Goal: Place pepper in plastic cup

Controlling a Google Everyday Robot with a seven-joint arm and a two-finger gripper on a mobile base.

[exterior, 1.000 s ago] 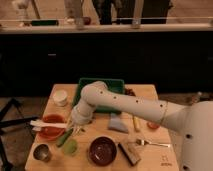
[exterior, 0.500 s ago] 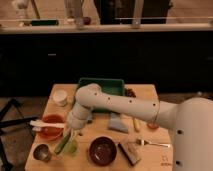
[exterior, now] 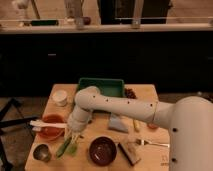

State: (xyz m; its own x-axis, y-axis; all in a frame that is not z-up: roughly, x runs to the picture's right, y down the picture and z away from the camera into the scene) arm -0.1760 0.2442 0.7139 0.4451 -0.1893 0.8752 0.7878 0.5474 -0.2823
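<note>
No text, label or number can be read anywhere.

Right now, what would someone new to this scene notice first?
The big white arm reaching from the right across the wooden table, its gripper shut low at the front left. Just under it the dark green pepper slants beside the light green plastic cup, with a red bowl to the left and a dark bowl to the right.
</note>
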